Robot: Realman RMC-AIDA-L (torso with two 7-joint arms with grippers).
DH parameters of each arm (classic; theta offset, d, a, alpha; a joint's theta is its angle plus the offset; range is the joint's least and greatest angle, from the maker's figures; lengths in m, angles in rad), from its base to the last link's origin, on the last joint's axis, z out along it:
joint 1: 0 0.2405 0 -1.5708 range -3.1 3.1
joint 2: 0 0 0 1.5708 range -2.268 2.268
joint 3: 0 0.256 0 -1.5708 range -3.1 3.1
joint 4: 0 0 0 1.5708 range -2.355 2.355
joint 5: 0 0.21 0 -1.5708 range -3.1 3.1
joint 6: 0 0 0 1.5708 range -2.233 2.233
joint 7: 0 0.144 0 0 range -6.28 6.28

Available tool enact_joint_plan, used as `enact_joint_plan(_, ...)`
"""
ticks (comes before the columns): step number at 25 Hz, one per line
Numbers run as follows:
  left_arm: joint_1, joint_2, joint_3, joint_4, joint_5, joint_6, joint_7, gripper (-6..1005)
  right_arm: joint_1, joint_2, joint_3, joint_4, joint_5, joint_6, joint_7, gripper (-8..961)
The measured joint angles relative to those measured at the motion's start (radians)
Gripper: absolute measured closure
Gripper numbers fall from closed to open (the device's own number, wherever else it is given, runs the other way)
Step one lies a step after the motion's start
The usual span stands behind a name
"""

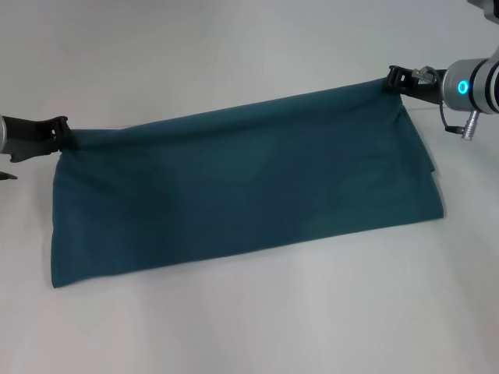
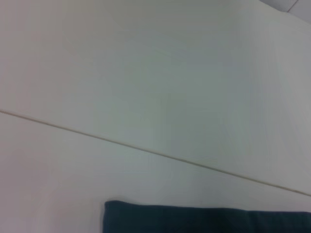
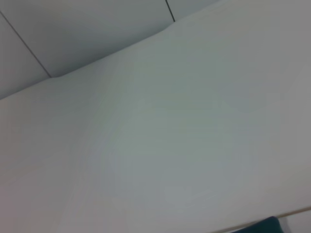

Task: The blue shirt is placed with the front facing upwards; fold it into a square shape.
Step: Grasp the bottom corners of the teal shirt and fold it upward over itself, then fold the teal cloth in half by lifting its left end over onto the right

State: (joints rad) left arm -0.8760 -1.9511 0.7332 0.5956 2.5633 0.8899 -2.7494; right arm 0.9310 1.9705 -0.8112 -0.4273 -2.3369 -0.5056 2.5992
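The blue shirt (image 1: 242,191) hangs as a wide dark teal band stretched between both arms, its upper edge taut and its lower edge resting on the white table (image 1: 249,327). No lettering shows on the side facing me. At the left, my left gripper (image 1: 62,132) is shut on one upper corner. At the upper right, my right gripper (image 1: 396,78) is shut on the other upper corner, held higher. The left wrist view catches a strip of the blue shirt (image 2: 204,221); the right wrist view shows only a sliver of the blue shirt (image 3: 262,225).
White tabletop surrounds the cloth on all sides. A thin seam (image 2: 155,153) runs across the table surface in the left wrist view. Wall panels (image 3: 87,34) rise beyond the table's far edge.
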Motion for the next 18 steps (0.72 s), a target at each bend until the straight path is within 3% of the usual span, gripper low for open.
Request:
enact_joint_plan(6,0.003,-0.002,-0.003,0.005,-0.005,-0.002,0.007,962,0.000,-0.002,-0.001,0.001,-0.001,-0.002,-0.001,762)
enact_joint_plan(18,0.015,-0.017,-0.009,0.026,-0.009,-0.028,0.005,830,-0.005,-0.010,-0.002,-0.007,0.001,0.001,0.000,749)
